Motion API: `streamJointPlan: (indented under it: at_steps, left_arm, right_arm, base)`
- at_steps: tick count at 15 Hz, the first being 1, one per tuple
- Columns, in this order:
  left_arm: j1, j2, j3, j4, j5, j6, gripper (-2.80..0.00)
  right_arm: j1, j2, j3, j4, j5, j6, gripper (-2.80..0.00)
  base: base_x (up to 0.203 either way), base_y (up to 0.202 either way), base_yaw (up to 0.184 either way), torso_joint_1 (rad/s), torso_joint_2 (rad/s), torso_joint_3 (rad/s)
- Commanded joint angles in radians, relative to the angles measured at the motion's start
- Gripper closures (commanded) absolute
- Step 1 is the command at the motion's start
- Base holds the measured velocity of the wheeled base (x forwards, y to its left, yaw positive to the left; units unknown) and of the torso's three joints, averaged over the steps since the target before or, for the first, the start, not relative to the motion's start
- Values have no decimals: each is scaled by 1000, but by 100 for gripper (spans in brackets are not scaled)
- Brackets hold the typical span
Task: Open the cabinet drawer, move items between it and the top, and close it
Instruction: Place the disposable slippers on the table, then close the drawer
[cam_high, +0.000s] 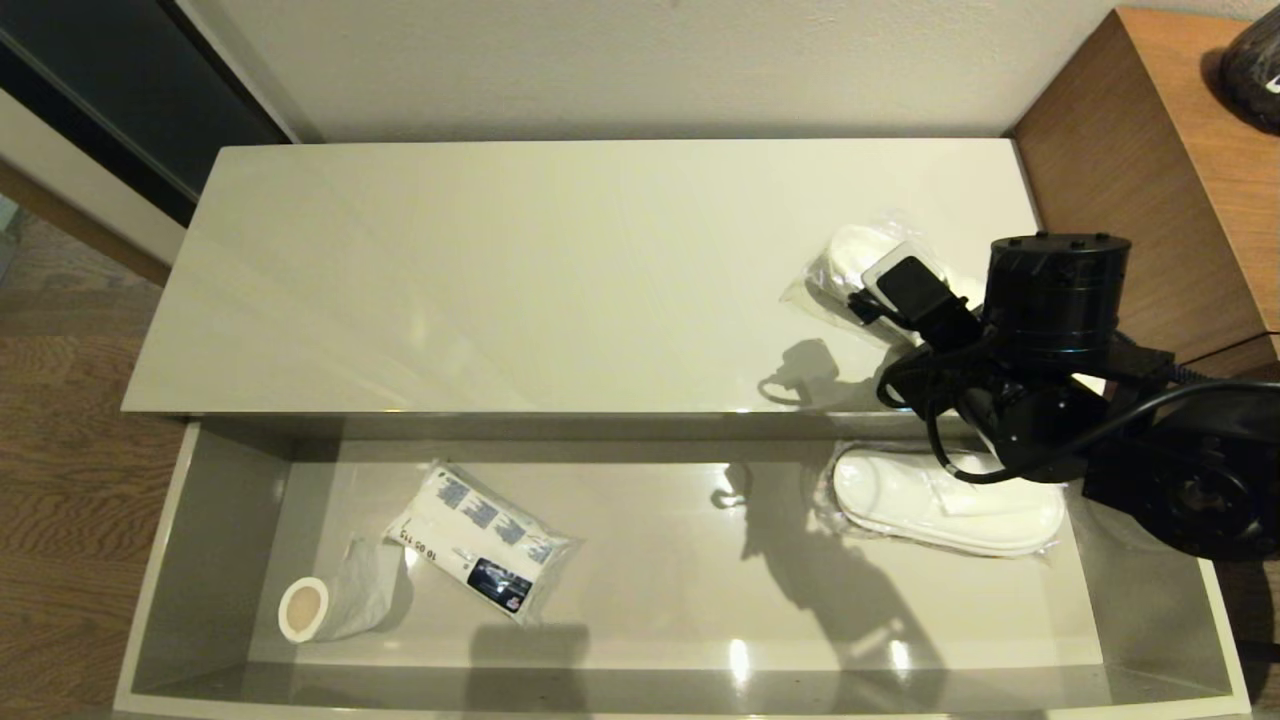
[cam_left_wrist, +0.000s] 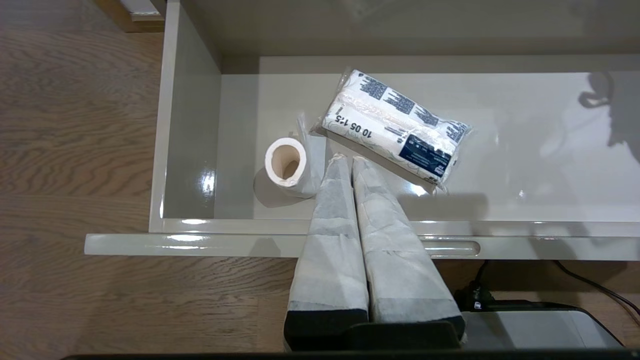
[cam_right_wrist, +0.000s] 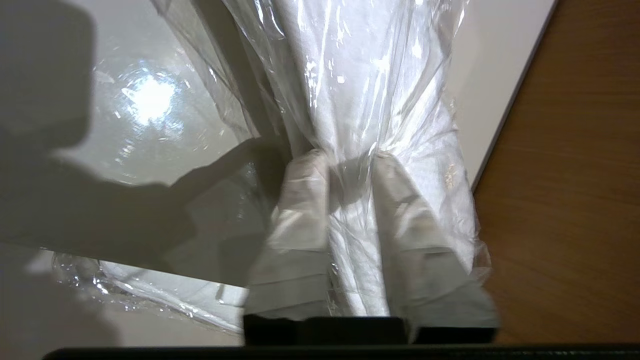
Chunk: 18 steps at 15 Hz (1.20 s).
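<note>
the cabinet drawer (cam_high: 215, 560) stood pulled fully out, and in it lay a wrapped bundle (cam_high: 487, 541) with blue print toward the left, a nearly spent paper roll (cam_high: 330, 600) just beside it, and one pair of bagged slippers (cam_high: 945, 505) toward the right. a second slipper pack (cam_high: 850, 275) lay on the top (cam_high: 500, 280) near its right end, close to the brown wooden unit (cam_high: 1150, 150). the right gripper (cam_right_wrist: 350, 162) was over that pack, its padded fingers (cam_right_wrist: 300, 200) a little apart with a fold of the clear plastic and white fabric between them; whether they were gripping it or letting it go could not be told. the left gripper (cam_left_wrist: 348, 159) hovered clenched and empty over the drawer's front left, near the roll. the likely trouble from here was the film: it looked slack and clingy, so it might stick to the finger padding and drag the pack along as the arm lifted away, perhaps off the right edge or back into the drawer. if the pinch was meant as a hold, so little material could slip out. the pack below also lay close under the arm, where a low sweep might catch it.
</note>
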Motion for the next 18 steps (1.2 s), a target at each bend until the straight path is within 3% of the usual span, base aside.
streamJointPlan:
  at_steps: [1, 8, 13, 14, 18]
  left_arm:
    - [0, 2, 0, 0, 0, -1, 0]
    - [0, 2, 0, 0, 0, 0, 0]
    - [0, 2, 0, 0, 0, -1, 0]
    - [0, 2, 2, 0, 0, 1, 0]
    - [0, 2, 0, 0, 0, -1, 0]
  right_arm:
    - [8, 3, 4, -4, -4, -4, -280]
    - [59, -107, 15, 25, -13, -6, -280]
    - [92, -319, -1, 182, -51, -2, -280]
    - [92, -362, -5, 194, -83, -3, 0]
    - [94, -525, -43, 305, -149, -4, 0]
  base:
    - [0, 0, 0, 0, 0, 0]
    - [0, 0, 0, 0, 0, 0]
    - [0, 0, 0, 0, 0, 0]
    - [0, 0, 0, 0, 0, 0]
    - [0, 0, 0, 0, 0, 0]
